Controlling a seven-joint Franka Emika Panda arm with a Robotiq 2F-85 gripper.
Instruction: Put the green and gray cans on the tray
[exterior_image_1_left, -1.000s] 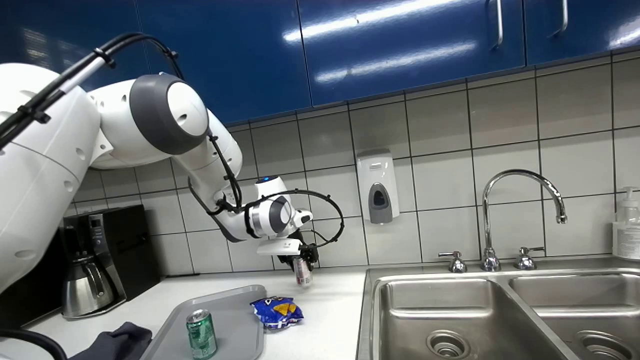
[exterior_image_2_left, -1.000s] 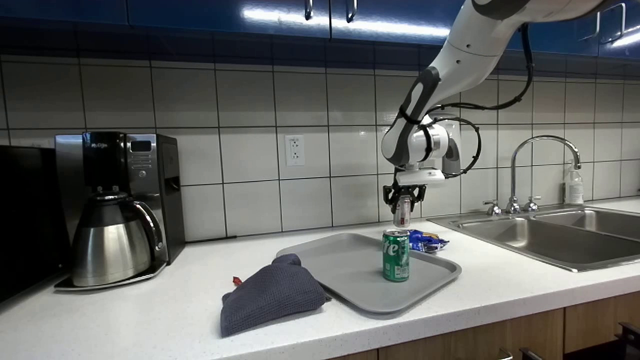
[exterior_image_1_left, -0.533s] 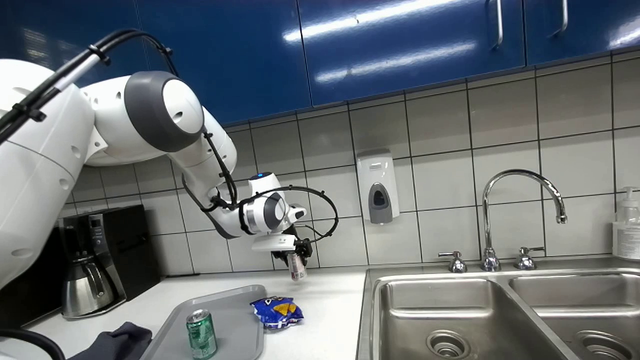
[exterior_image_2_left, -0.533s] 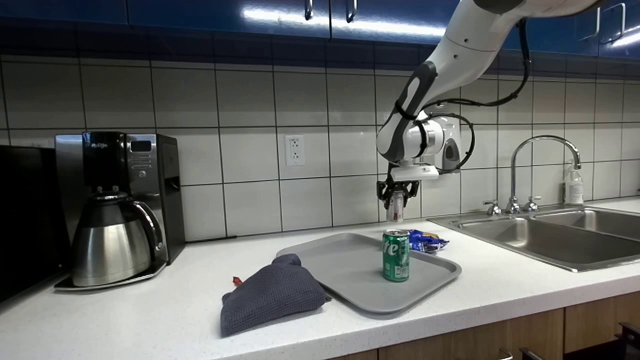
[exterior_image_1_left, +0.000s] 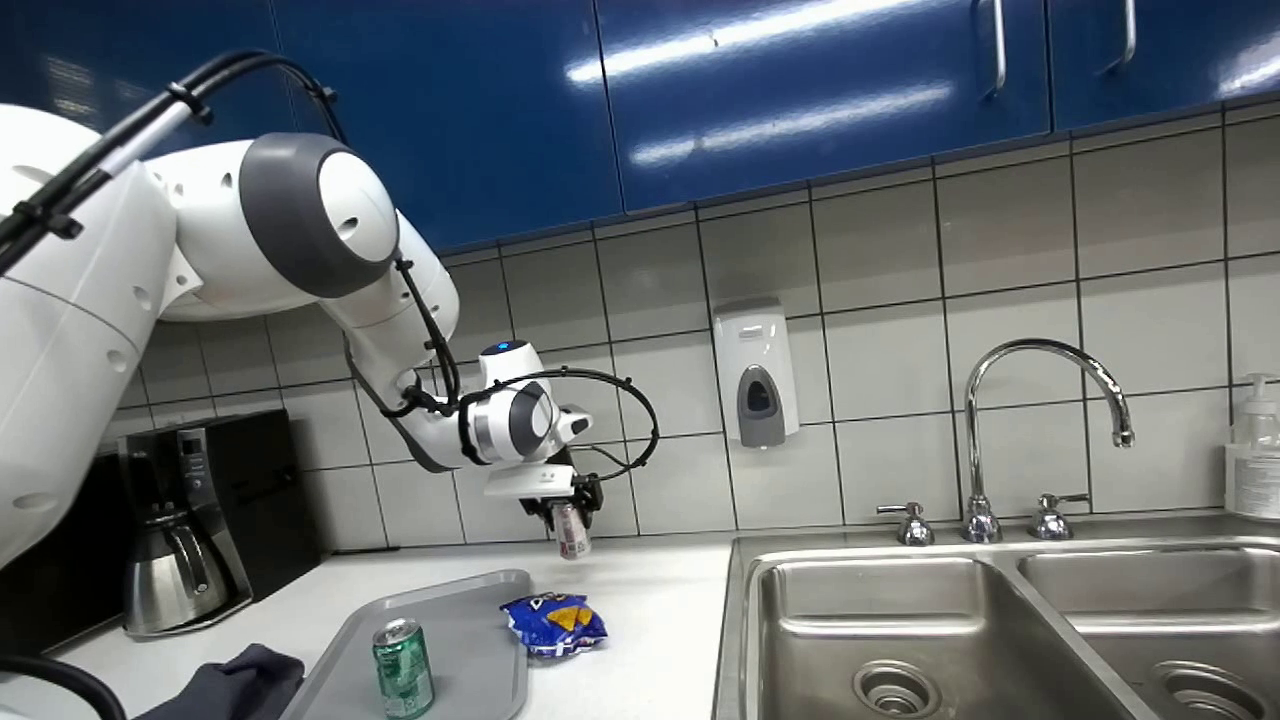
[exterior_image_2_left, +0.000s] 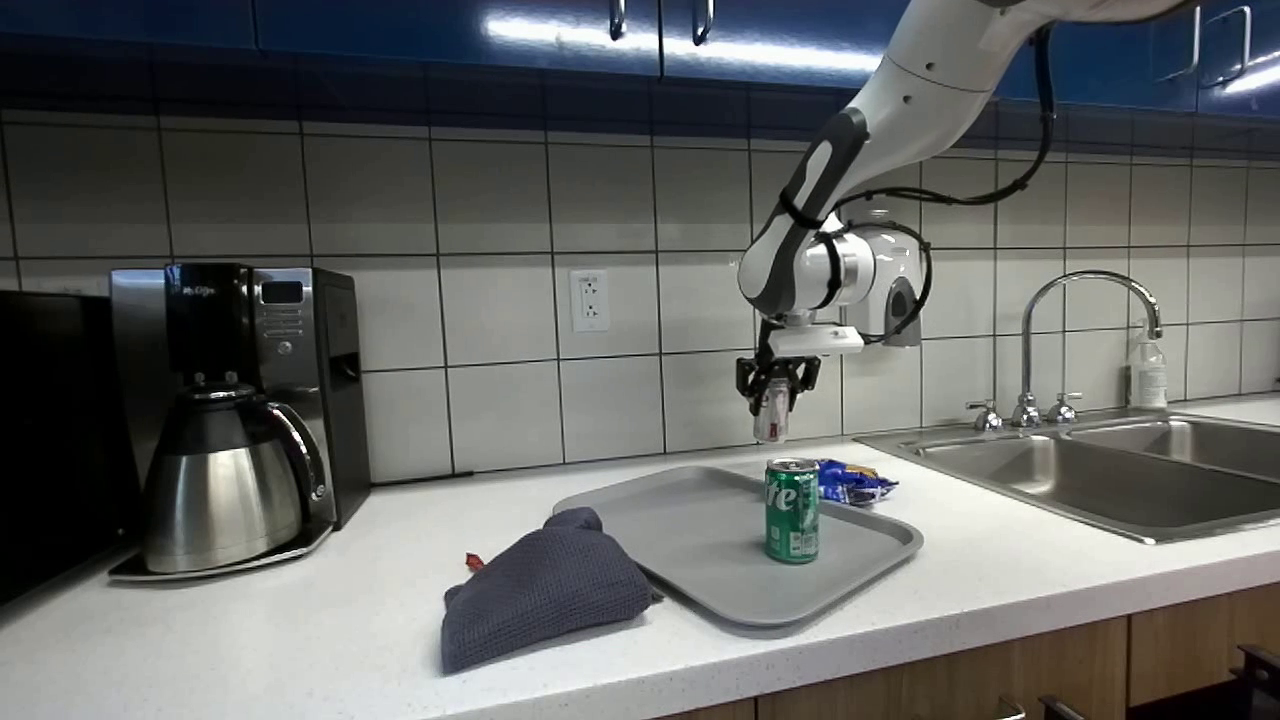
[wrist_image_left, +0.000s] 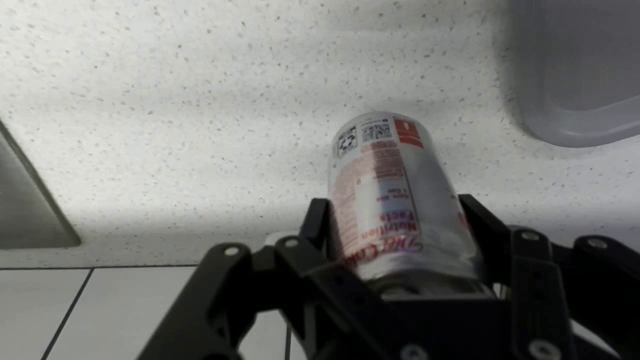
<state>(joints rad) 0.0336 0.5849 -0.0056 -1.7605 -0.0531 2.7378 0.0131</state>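
Claw (wrist_image_left: 395, 220) of mine clamped on the gray can (wrist_image_left: 385, 185), tilted above the counter (exterior_image_2_left: 260, 640) near the tray (exterior_image_2_left: 660, 520), "Nutrition Facts" and part of "Diet Coke" inverted in my wrist view, green can (exterior_image_2_left: 791, 515) upright on the tray, reading "te"

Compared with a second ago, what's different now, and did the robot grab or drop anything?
In both exterior views, the gripper and the gray can it holds have moved left and slightly up. Nothing was newly grabbed or let go; the can was already in its grip. The green can stands on the tray as before, and the blue chip bag and dark cloth haven't moved.
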